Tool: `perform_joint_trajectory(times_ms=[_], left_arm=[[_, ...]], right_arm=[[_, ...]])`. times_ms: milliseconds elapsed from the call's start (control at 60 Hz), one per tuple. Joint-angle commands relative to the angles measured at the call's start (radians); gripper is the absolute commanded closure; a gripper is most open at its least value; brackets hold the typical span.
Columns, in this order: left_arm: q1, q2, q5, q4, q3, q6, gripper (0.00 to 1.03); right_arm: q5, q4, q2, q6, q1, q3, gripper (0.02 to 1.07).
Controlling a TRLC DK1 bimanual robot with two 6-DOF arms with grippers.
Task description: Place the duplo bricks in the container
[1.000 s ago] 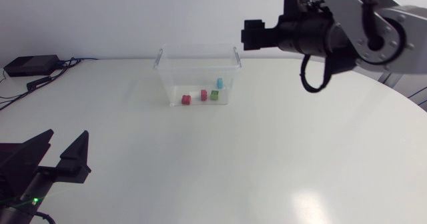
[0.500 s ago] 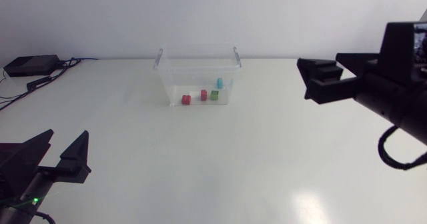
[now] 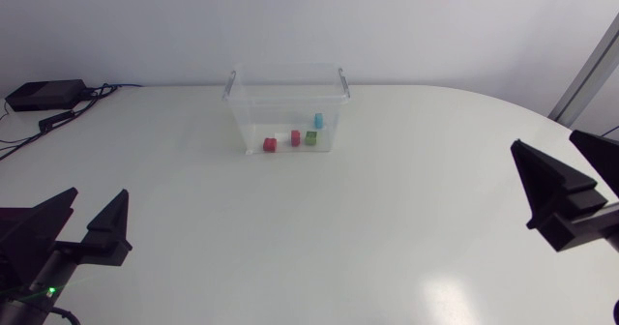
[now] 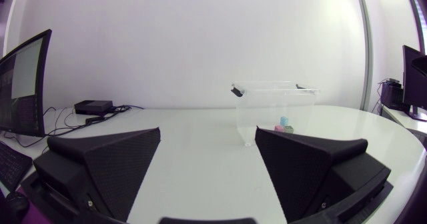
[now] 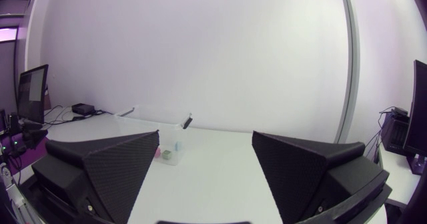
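Note:
A clear plastic container stands at the table's far middle. Inside it lie several duplo bricks: two red bricks, a green brick and a light blue brick. My left gripper rests open at the near left edge, far from the container. At the right edge my right gripper is open and holds nothing. The left wrist view shows the container well ahead of the open left gripper. From the right wrist, the container appears far ahead of the open right gripper.
A black box with cables lies at the table's far left corner. Broad bare tabletop stretches between the two grippers and the container.
My right arm has moved sideways away from the container, out to the table's right edge. The left arm and the bricks have stayed put.

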Motion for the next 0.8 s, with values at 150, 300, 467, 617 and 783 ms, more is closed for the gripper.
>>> perform_joint_trajectory(times_ms=[150,300,467,617,783], left_arm=[[0.007,-0.007,0.001,0.01,-0.018,-0.024,0.04],[0.007,-0.005,0.0,0.012,-0.018,-0.022,0.04],[0.007,-0.002,0.0,0.013,-0.019,-0.021,0.04],[0.007,-0.001,-0.001,0.014,-0.019,-0.02,0.04],[0.007,0.002,-0.002,0.016,-0.019,-0.018,0.04]], right_arm=[[-0.071,0.064,-0.051,-0.011,-0.127,-0.137,0.06],[-0.119,0.115,-0.078,-0.007,-0.208,-0.213,0.06],[-0.172,0.17,-0.107,-0.003,-0.296,-0.295,0.06],[-0.217,0.217,-0.132,0.0,-0.371,-0.366,0.06],[-0.27,0.273,-0.161,0.004,-0.46,-0.449,0.06]])
